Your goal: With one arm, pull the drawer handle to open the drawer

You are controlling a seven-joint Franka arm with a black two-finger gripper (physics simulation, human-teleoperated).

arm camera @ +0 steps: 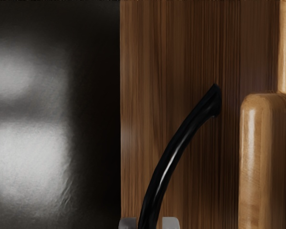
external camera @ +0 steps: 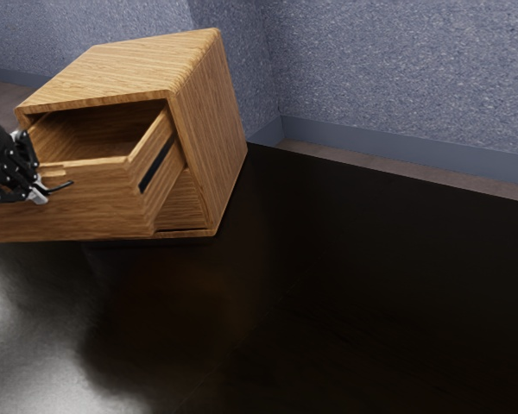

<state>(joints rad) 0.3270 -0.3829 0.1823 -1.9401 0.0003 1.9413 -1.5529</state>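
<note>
With the upper wooden drawer [external camera: 78, 203] drawn well out of the light oak cabinet [external camera: 198, 112] on a glossy black counter [external camera: 328, 302], the jaws pinch its curved black handle [arm camera: 169, 157], nearly closed.

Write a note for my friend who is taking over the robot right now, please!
Gripper: shut on the black handle, at the drawer's front.
Drawer: pulled well out of the wooden cabinet, so its inside shows from above.
Done: the drawer is open.
Left: probably just let go of the handle and back the hand away. Pull more only if you want it further out.
</note>
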